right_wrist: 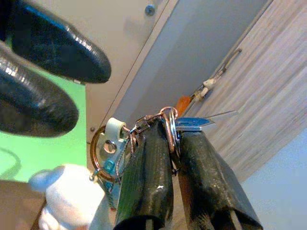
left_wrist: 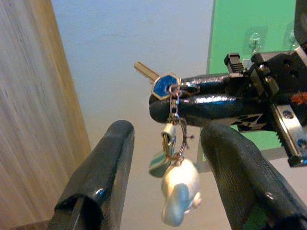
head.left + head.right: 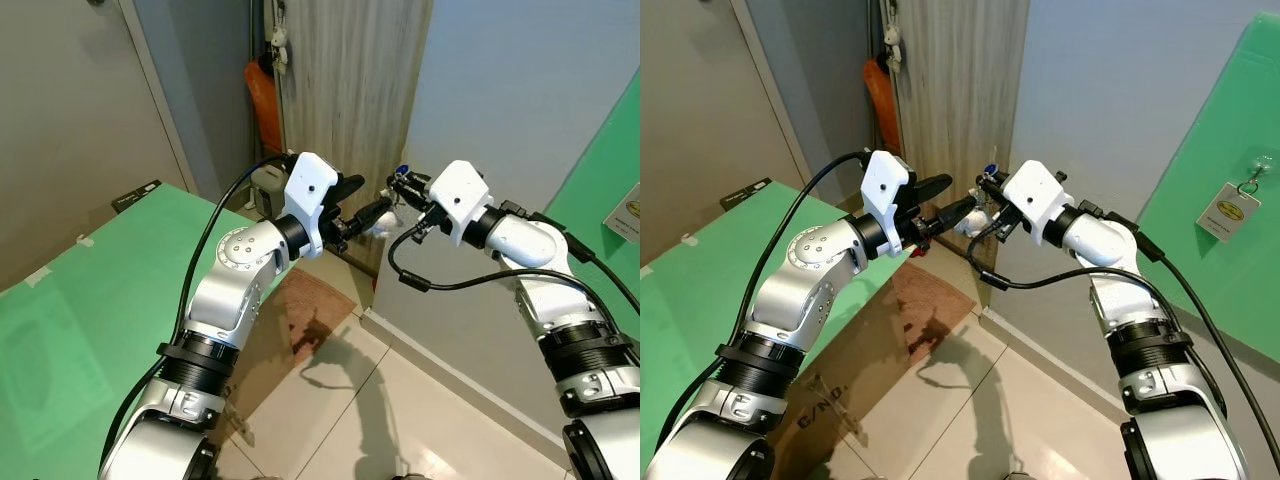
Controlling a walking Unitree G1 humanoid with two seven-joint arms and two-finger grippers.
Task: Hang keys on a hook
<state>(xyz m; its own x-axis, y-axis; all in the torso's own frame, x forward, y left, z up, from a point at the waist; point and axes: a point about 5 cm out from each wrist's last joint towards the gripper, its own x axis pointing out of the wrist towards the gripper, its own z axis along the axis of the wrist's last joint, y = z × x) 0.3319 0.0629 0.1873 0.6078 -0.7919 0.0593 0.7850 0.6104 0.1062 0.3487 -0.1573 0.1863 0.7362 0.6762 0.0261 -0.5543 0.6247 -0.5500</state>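
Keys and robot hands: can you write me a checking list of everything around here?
Surface: tiled floor with a brown mat; green-covered table on the left.
Job's things: keys on a ring with a blue-headed key and a white charm, hanging from the right gripper. Clear hooks on the green panel, apart from the keys.
Clutter: tag hanging on the green panel; orange thing by the wooden door.
Grippers: right gripper shut on the keys; left gripper open, fingers either side of the charm, not touching.
Cables: black cable looping under the right arm; another along the left arm.
Surroundings: grey wall, green sheets both sides.
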